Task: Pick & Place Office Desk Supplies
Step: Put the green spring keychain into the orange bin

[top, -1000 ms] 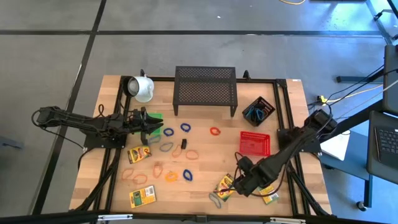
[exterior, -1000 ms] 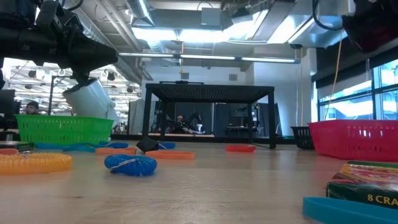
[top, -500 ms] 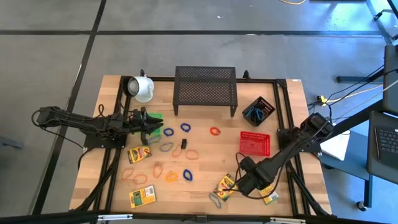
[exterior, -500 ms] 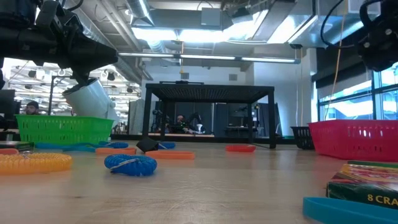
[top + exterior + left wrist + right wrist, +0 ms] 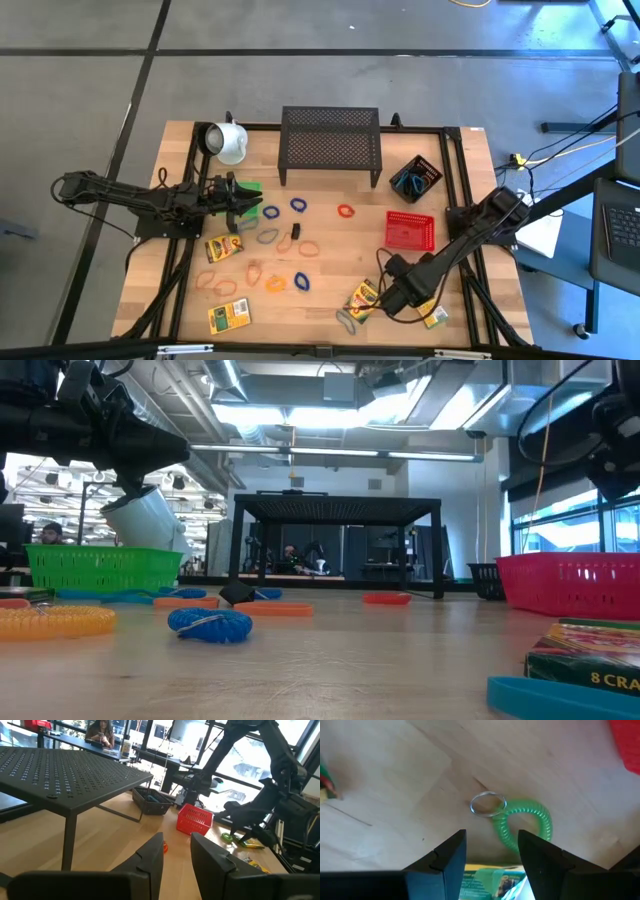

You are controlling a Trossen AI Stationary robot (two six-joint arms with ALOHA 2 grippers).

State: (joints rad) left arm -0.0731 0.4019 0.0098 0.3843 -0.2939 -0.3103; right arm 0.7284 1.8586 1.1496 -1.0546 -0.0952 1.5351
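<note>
Near the front right of the table, the right gripper [image 5: 392, 297] hangs low over the wood with its fingers [image 5: 451, 860] spread and nothing between them. Just beyond its fingertips, the right wrist view shows a green coil loop [image 5: 526, 824] with a small metal ring [image 5: 488, 803] touching it, both flat on the table, and the edge of a crayon box [image 5: 492, 881] just under the gripper. From above, one crayon box [image 5: 362, 297] lies just left of that gripper and another [image 5: 434, 316] just right of it, with a grey band [image 5: 346, 321] near the front edge.

At the left side, the left gripper [image 5: 243, 203] hovers above the table by the green basket [image 5: 249, 187], its fingers [image 5: 150, 861] parted by a narrow gap and pinching nothing. Rubber bands [image 5: 271, 212] in blue, red [image 5: 345, 211] and orange [image 5: 275, 284] lie scattered across the middle, with two more crayon boxes [image 5: 224, 247] on the left half. The red basket [image 5: 410, 229] sits right of centre, a black basket [image 5: 415, 177] farther back, the mesh rack [image 5: 330, 143] at the far middle and the white mug [image 5: 229, 142] far left.
</note>
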